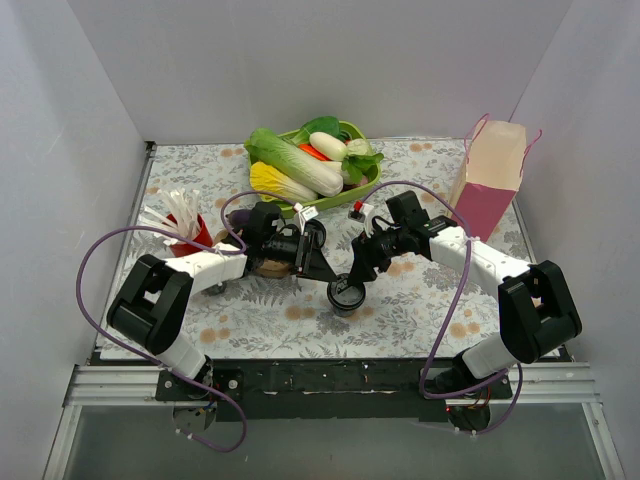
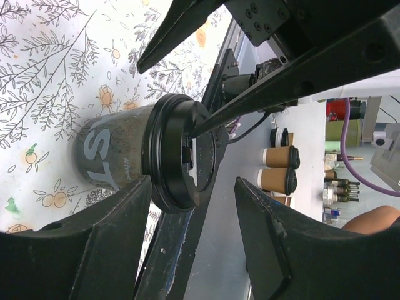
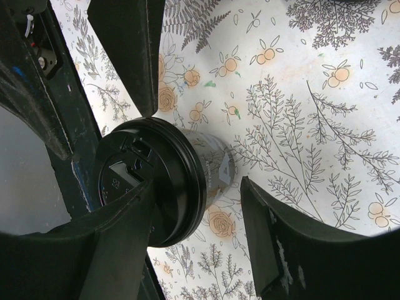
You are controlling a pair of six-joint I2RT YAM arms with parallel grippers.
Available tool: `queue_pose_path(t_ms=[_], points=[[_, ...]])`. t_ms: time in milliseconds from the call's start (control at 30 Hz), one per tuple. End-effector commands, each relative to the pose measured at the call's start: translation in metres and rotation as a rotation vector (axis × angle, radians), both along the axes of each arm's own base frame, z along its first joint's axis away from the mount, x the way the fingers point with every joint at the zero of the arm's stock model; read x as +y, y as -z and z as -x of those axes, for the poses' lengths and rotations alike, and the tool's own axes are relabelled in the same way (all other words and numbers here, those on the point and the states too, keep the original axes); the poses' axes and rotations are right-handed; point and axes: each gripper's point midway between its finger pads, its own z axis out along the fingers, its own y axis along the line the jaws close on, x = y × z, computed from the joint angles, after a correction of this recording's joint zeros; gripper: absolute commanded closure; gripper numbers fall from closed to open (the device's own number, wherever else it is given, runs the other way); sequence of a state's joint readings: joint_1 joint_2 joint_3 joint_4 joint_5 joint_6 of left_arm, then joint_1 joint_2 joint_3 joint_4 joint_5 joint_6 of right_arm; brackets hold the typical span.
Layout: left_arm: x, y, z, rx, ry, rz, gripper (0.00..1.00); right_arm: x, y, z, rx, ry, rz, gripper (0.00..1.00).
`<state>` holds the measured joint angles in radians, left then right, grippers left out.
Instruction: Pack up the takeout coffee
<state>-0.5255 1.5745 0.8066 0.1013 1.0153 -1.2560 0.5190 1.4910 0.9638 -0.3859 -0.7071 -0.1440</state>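
Observation:
The takeout coffee (image 1: pixel 345 295) is a small dark cup with a black lid, standing on the floral cloth near the front middle. My right gripper (image 1: pixel 360 268) reaches down over it. In the right wrist view the lid (image 3: pixel 150 181) sits against my left finger (image 3: pixel 125 237), while a gap separates the cup from the other finger, so the right gripper (image 3: pixel 197 187) is open around it. My left gripper (image 1: pixel 318 262) hovers just left of the cup. In the left wrist view the coffee (image 2: pixel 112 156) lies beyond the open left gripper (image 2: pixel 194 187), which holds nothing.
A brown cardboard carrier (image 1: pixel 268 266) lies under my left wrist. A red cup of white straws (image 1: pixel 185 225) stands at the left. A green basket (image 1: pixel 352 128) of vegetables sits at the back, and a pink bag (image 1: pixel 487 185) stands at the back right.

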Motion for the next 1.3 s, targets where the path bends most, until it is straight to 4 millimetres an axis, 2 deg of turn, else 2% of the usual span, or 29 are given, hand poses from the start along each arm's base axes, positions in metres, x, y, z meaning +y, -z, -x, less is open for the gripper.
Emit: queue_pose_path(t_ms=[0, 400, 567, 700, 800, 1067, 1200, 1267], points=[[0.000, -0.009, 0.004, -0.025, 0.034, 0.038, 0.44, 0.005, -0.002, -0.004, -0.010, 0.001, -0.034, 0.36], [0.003, 0.008, 0.009, 0.010, 0.031, 0.022, 0.44, 0.006, 0.001, -0.002, -0.004, 0.002, -0.045, 0.37], [0.004, 0.006, 0.012, -0.002, 0.040, 0.027, 0.44, 0.007, -0.009, -0.009, -0.041, -0.002, -0.063, 0.34], [0.004, 0.001, 0.012, -0.023, 0.042, 0.036, 0.44, 0.009, -0.027, -0.019, -0.087, -0.002, -0.094, 0.30], [0.004, 0.001, 0.012, -0.022, 0.043, 0.038, 0.44, 0.011, -0.033, -0.017, -0.092, -0.020, -0.117, 0.27], [0.007, 0.009, 0.013, -0.015, 0.029, 0.017, 0.44, 0.012, -0.042, -0.001, -0.109, -0.112, -0.177, 0.22], [0.008, 0.012, 0.016, -0.009, 0.036, 0.017, 0.44, 0.010, -0.056, 0.016, -0.224, -0.270, -0.251, 0.08], [0.007, 0.011, 0.016, -0.010, 0.039, 0.025, 0.44, 0.009, -0.054, 0.018, -0.278, -0.312, -0.262, 0.05]])
